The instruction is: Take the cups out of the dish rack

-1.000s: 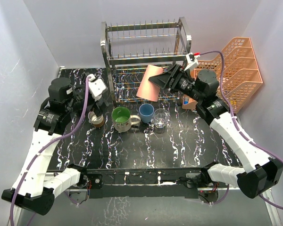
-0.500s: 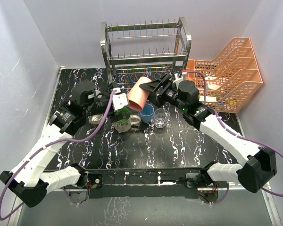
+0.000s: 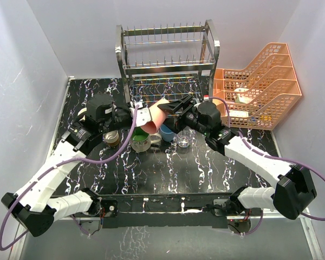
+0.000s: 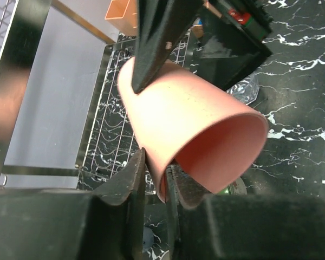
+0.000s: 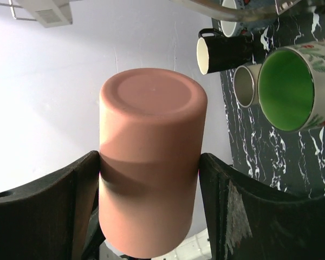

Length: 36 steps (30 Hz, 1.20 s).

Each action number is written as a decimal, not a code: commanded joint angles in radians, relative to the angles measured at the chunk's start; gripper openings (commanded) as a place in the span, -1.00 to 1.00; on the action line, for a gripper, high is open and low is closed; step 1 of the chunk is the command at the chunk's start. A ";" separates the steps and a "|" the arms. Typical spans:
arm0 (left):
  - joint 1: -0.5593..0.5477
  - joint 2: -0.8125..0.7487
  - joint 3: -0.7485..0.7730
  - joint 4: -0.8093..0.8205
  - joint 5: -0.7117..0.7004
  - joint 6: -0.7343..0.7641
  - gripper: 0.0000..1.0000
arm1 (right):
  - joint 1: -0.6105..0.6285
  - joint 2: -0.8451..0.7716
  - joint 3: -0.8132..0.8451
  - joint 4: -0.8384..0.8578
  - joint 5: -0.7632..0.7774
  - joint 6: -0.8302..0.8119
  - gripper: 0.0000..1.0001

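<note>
The salmon-pink tumbler (image 3: 156, 121) hangs tilted above the table, in front of the chrome dish rack (image 3: 168, 54), and both grippers hold it. My left gripper (image 4: 157, 163) is shut on its rim wall, one finger inside and one outside. My right gripper (image 5: 150, 158) clamps the tumbler's body (image 5: 149, 162) from both sides. Under it on the table stand the cream mug with green inside (image 3: 138, 138), the light-blue tumbler (image 3: 167, 131), the clear glass (image 3: 183, 140) and a brownish cup (image 3: 111, 138). The right wrist view also shows a black cup (image 5: 225, 54).
Orange lattice trays (image 3: 260, 92) stand at the back right, holding a few small items. The grey walls close in on both sides. The cups on the black marbled table (image 3: 168, 168) stand spread out well below the held tumbler.
My right arm has brought the tumbler down and to the left, away from the rack. My left gripper swung right from the brownish cup and shut on the tumbler's rim.
</note>
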 commanded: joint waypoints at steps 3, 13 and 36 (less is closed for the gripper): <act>-0.021 0.051 0.007 0.074 -0.027 -0.023 -1.00 | 0.016 -0.056 -0.030 0.124 -0.060 0.011 -0.22; -0.037 0.271 0.252 -0.080 -0.064 -0.099 -1.00 | -0.076 -0.246 -0.172 -0.120 -0.054 -0.160 0.96; -0.277 0.527 0.212 -0.480 -0.222 -0.079 -1.00 | -0.249 -0.390 0.004 -0.793 0.396 -0.755 0.96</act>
